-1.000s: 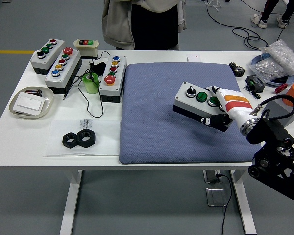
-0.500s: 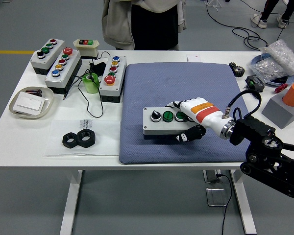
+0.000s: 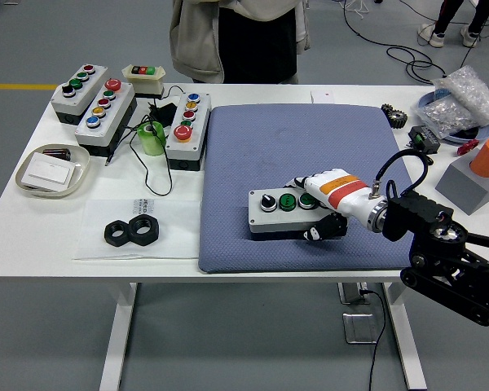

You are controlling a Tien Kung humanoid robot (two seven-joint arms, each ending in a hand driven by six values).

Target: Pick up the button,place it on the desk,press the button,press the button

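Observation:
A grey button box [image 3: 280,212] with a black selector knob and two green buttons lies flat on the blue-grey mat [image 3: 301,147], near the mat's front edge. My right hand [image 3: 318,210], white with an orange band, is wrapped around the box's right end, fingers over the top and thumb at the front side. The right arm comes in from the lower right. The left arm is out of view.
Three more button boxes [image 3: 187,126] and a small cream switch unit [image 3: 143,75] stand at the back left, with a green tape roll [image 3: 152,138]. Two black nuts [image 3: 132,231] lie front left beside a dish [image 3: 51,171]. A person [image 3: 236,37] stands behind the table. Clutter fills the right edge.
My right hand carried the button box from the mat's right side down and to the left, set it flat on the mat, then shifted it slightly back to the right.

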